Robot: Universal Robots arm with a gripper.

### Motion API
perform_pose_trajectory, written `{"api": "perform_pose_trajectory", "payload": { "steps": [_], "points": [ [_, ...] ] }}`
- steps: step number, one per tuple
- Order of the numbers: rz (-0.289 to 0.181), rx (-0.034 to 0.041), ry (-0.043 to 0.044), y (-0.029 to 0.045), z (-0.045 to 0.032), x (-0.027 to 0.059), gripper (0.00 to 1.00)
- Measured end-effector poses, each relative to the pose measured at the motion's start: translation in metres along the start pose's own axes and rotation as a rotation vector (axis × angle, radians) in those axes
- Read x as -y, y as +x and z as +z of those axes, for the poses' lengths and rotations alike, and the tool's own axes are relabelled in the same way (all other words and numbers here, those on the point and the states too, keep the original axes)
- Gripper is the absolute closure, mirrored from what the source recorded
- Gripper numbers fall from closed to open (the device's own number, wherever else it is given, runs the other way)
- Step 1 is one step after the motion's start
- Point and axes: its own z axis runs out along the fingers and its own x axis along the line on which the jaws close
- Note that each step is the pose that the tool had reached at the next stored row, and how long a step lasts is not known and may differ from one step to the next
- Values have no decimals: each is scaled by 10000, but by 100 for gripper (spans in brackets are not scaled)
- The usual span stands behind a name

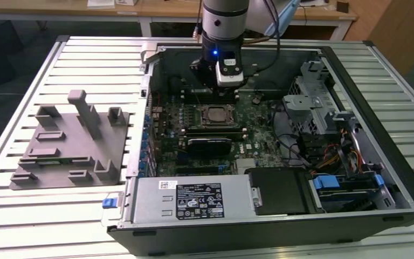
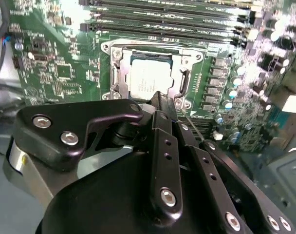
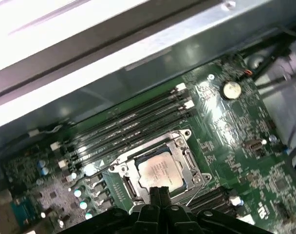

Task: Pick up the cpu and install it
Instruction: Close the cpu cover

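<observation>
The cpu (image 1: 215,114), a silvery square chip, lies flat inside the dark socket frame (image 1: 200,121) on the green motherboard (image 1: 261,135) of the open computer case. In both wrist views the cpu (image 2: 149,80) (image 3: 160,174) sits in the socket with the metal bracket around it. My gripper (image 1: 225,94) hangs from the arm just behind the socket, a little above the board. Its two black fingers (image 3: 154,195) are pressed together with nothing between them, and the tips (image 2: 160,103) point at the cpu's near edge.
A black rectangular block (image 1: 208,147) sits in front of the socket, and memory slots (image 3: 128,126) lie behind it. The power supply (image 1: 192,199) and a drive cage (image 1: 315,102) crowd the case. A grey fixture (image 1: 70,143) stands on the slatted table at the exterior view's left.
</observation>
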Motion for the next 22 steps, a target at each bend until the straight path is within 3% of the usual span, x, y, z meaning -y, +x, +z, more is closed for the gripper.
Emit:
{"api": "perform_pose_trajectory", "payload": {
  "steps": [17,22],
  "points": [
    [-3079,-61,-17,0,11,0,89],
    [-3747,-75,-21,5,12,3,89]
  ]
}}
